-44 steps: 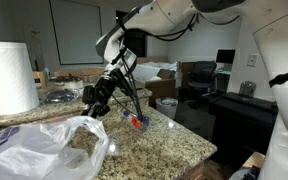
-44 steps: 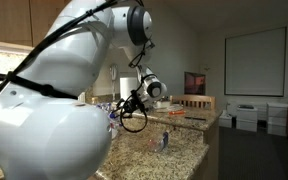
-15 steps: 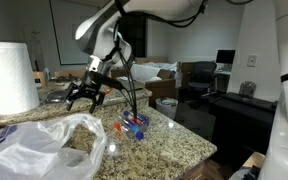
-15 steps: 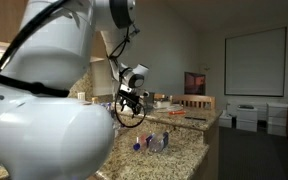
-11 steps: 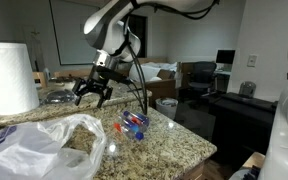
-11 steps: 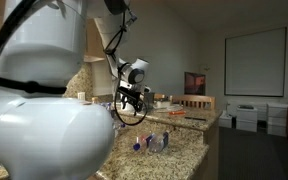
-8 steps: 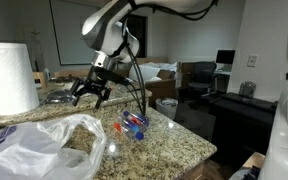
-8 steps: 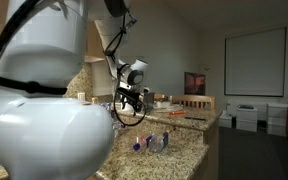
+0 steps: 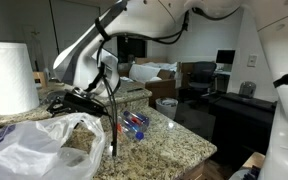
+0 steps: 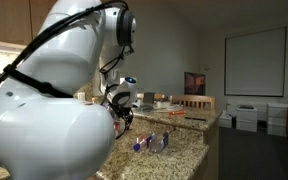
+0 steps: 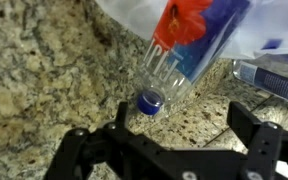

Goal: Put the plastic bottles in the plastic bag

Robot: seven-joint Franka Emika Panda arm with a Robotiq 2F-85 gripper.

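Gripper (image 9: 72, 100) has swung over to the plastic bag (image 9: 44, 145), jaws spread, gripping nothing; plastic bottles (image 9: 134, 122) remain on the counter (image 9: 179, 138).

Speckled granite counter (image 9: 184, 150) with a crumpled translucent plastic bag (image 9: 44, 150) spread over its near end and a white paper towel roll (image 9: 9, 77) upright behind it. The plastic bottles (image 9: 134, 124) lie on their sides on bare stone, between the bag and the counter's outer corner; in the wrist view one blue-capped bottle (image 11: 169, 65) rests flat on the granite
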